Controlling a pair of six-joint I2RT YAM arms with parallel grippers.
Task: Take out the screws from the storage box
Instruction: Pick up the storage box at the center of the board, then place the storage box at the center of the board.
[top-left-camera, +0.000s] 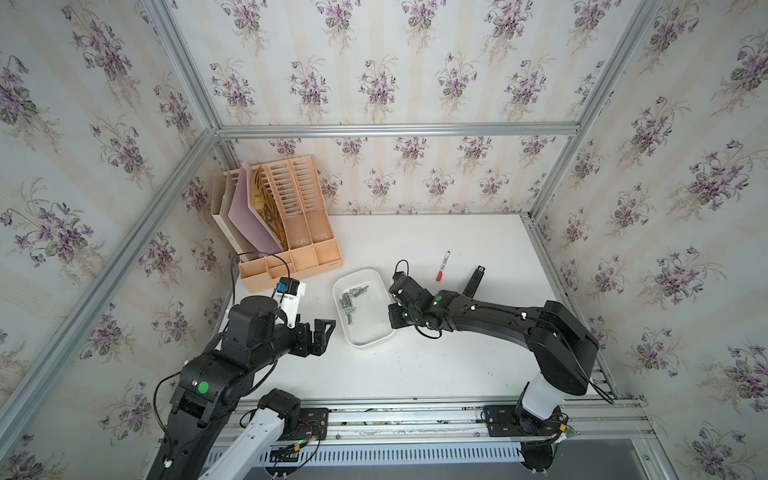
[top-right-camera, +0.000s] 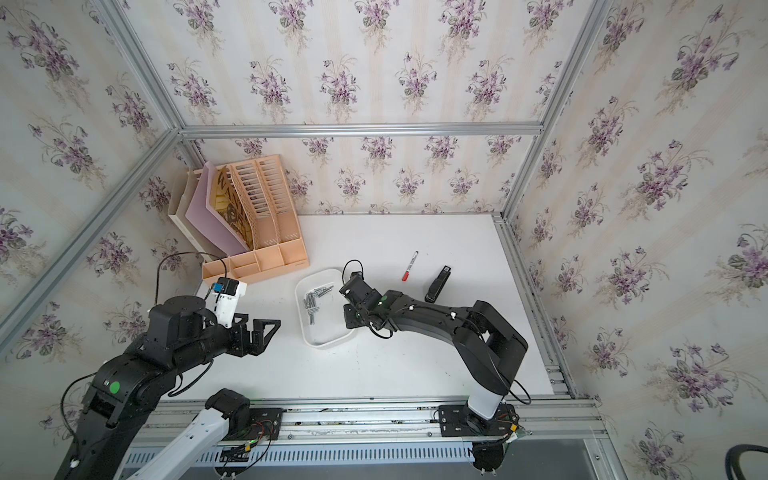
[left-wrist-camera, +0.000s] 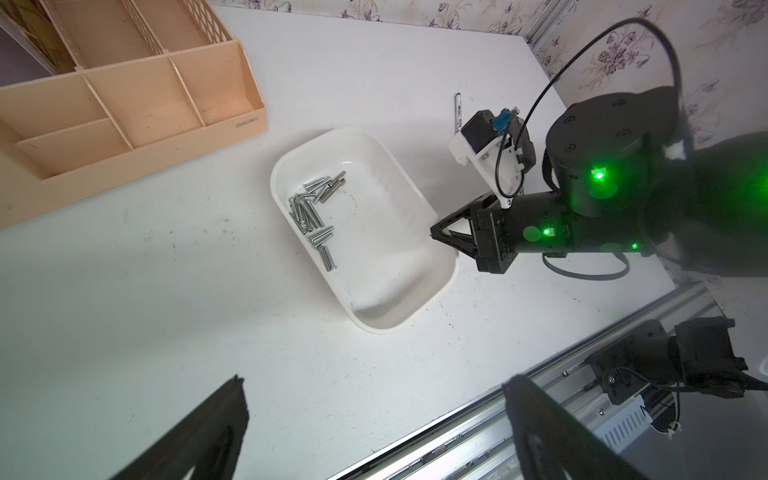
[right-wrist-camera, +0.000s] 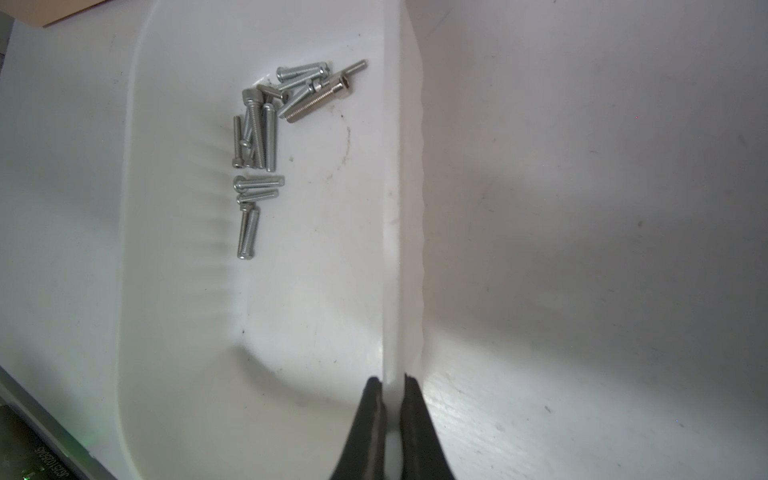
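The right gripper (right-wrist-camera: 390, 380) is clamped on the long-side rim of the storage box (right-wrist-camera: 409, 174), one finger inside the wall and one outside. It is probably set to tip the box and spill the bolts rather than pick them singly; whether that edge is clear of the table (top-left-camera: 457, 365) I cannot tell. The screws (right-wrist-camera: 257, 137) lie loose on the box floor, near the opposite long wall, none touching the claw. The left gripper (top-left-camera: 325, 336) hangs with jaws apart outside the box, near that opposite wall.
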